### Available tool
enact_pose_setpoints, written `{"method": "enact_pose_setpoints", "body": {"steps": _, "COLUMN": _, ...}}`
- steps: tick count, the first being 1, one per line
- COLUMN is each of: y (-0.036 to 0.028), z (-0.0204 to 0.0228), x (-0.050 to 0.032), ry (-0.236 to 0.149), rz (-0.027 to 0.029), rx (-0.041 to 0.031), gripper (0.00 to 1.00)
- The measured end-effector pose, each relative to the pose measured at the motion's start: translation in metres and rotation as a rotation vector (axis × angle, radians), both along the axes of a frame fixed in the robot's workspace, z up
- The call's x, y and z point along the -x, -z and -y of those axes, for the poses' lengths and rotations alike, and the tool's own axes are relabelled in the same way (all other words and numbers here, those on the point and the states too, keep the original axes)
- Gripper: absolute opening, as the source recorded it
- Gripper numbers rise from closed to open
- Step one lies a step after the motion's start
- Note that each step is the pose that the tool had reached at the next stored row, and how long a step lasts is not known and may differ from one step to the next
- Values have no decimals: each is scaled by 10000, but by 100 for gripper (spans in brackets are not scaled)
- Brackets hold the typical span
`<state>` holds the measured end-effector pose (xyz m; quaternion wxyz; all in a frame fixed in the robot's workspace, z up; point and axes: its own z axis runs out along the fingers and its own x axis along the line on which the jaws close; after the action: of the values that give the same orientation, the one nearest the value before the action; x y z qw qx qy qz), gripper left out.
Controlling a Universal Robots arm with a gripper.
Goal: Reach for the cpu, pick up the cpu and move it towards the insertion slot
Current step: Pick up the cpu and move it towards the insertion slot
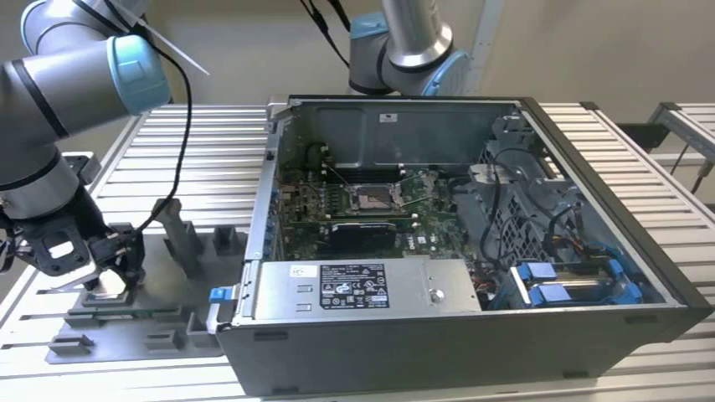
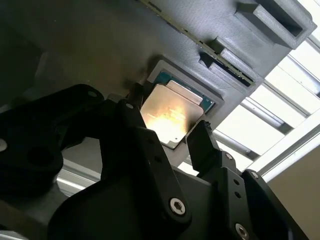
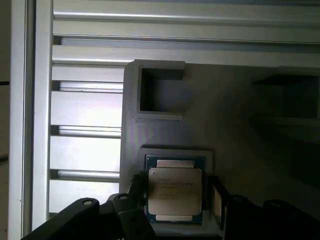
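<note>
The cpu [image 3: 175, 192] is seated in a grey fixture pocket [image 3: 176, 150], lower left in the exterior view. The fingers [image 2: 202, 144] are held apart, straddling it. It is judged light, stiff and fragile, and best gripped by opposite edges.

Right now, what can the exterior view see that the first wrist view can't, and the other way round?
Exterior view: the open computer case, the socket on its green board, and the robot arm. First wrist view: the chip up close, lying in the grey plate, the gripper with jaws open either side, and a square pocket. Both: the gripper, the grey plate and the slatted table.
</note>
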<state>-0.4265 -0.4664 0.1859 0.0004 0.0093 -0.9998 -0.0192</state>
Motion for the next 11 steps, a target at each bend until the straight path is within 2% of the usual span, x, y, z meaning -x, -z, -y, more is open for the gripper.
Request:
{"method": "enact_pose_setpoints", "body": {"steps": 9, "y": -1, "z": 0, "x": 1, "ry": 1, "rz": 0, "rx": 0, "gripper": 0}}
{"method": "enact_pose_setpoints", "body": {"steps": 11, "y": -35, "z": 0, "x": 1, "ry": 1, "rz": 6, "rx": -4, "gripper": 0}}
